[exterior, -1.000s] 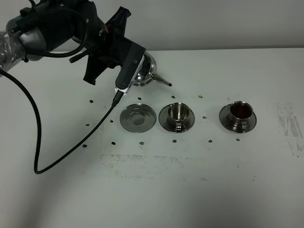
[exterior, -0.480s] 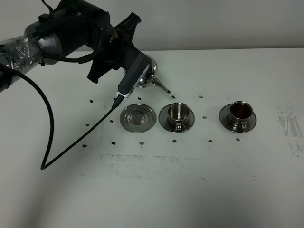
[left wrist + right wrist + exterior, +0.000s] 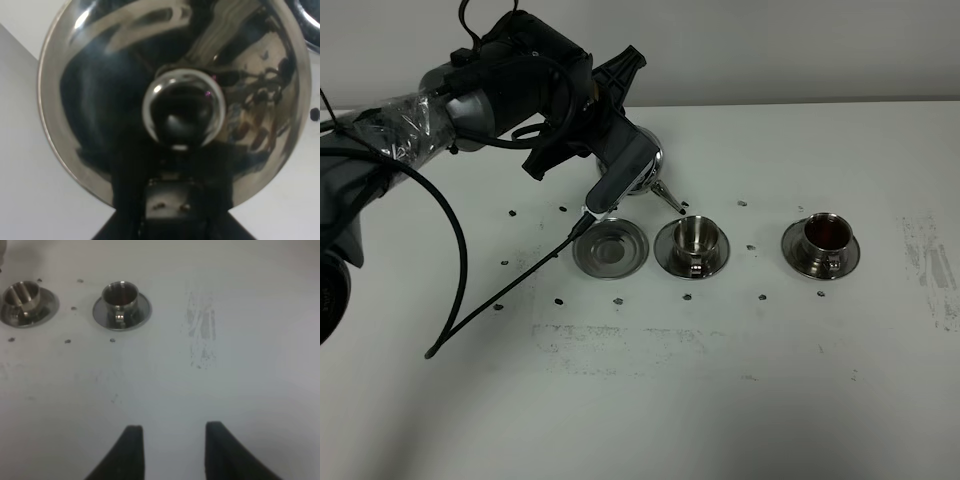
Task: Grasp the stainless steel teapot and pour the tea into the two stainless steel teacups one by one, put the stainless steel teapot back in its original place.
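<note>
Evidently the slick, rigid stainless steel teapot [image 3: 170, 75] is clamped by the closed left gripper [image 3: 167, 200], best at its handle.

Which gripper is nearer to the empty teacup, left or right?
Left. The left gripper, holding the teapot, hovers just behind and left of the empty teacup. The right gripper is far off, beyond the filled teacup.
</note>
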